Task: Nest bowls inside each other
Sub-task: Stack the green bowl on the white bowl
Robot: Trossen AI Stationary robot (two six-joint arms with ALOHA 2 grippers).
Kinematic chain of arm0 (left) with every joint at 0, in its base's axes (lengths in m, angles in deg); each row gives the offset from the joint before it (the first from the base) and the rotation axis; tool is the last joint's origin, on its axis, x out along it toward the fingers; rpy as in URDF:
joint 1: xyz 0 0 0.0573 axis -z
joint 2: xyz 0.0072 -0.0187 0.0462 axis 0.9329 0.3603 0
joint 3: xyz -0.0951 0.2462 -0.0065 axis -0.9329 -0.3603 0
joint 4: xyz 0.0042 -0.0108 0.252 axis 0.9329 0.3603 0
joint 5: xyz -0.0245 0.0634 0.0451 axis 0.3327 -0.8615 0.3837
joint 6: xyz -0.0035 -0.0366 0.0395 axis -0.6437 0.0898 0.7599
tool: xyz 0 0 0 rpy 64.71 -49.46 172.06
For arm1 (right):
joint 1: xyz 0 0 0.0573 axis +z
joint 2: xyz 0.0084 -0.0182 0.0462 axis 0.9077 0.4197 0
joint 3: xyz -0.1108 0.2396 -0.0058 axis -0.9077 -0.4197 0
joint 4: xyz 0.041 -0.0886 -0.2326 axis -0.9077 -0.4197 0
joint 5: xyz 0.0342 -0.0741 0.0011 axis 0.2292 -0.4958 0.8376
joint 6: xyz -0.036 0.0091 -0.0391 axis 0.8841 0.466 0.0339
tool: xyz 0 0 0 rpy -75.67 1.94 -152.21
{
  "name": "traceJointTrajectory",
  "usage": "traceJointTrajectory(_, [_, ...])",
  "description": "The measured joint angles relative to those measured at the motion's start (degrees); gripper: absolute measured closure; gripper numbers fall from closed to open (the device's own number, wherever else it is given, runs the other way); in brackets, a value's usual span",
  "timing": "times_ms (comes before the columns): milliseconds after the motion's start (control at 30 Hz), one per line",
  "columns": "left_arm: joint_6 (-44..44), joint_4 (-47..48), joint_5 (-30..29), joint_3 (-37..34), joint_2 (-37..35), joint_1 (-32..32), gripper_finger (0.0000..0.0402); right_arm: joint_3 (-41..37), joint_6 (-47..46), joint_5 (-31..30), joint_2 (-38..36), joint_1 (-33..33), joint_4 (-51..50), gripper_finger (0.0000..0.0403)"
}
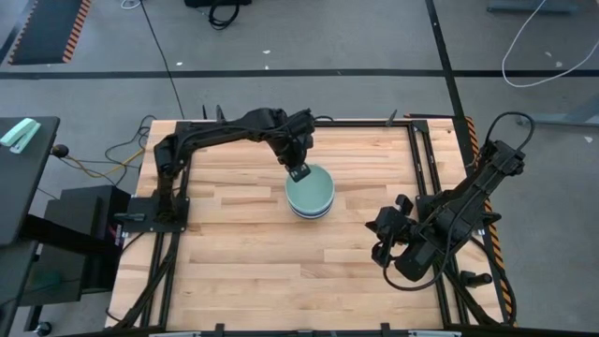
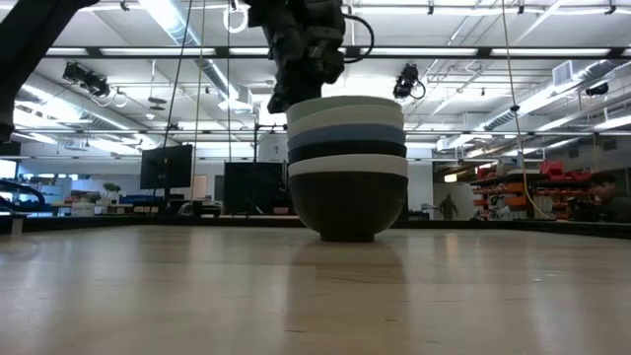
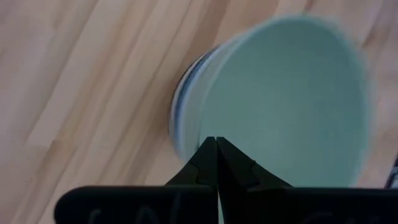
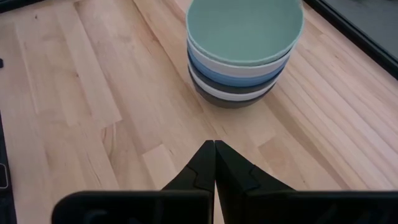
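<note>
— How many bowls could you count, and what stayed hidden?

— One stack of bowls [image 1: 310, 192] stood a little toward the far edge of the tabletop [image 1: 243, 253] from its middle, roughly midway between the left and right edges. The mint green bowl [image 4: 244, 28] sat on top. Under it the right wrist view showed a white rim, a blue band, another white rim and a black bowl [image 4: 231, 99] at the bottom. The low view added a thin dark band between the blue and the lower white. That made six layers, though only rims showed for those inside — their bodies were hidden by the ones around them.

— And the grippers?

— The left gripper [image 1: 299, 172] hung at the stack's far-left rim. In its wrist view the fingertips [image 3: 217, 144] met in a point just over the green bowl's near rim, pressed together with nothing between them. I could not tell whether they touched the rim. In the low view the arm came down behind the stack, and its tip was cut off by the bowls.

— The other arm?

— The right gripper [image 1: 383, 227] waited over the right half of the tabletop, well apart from the stack — its fingers [image 4: 214, 152] also pressed together, empty.
</note>
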Motion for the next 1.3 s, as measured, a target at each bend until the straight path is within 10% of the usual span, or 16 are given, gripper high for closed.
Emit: traceJointTrajectory(1300, [13.2,-5.5,4.0,0.4,-10.7,5.0,0.038,-5.0,4.3,-7.0,-0.8,0.0,4.9,0.0398])
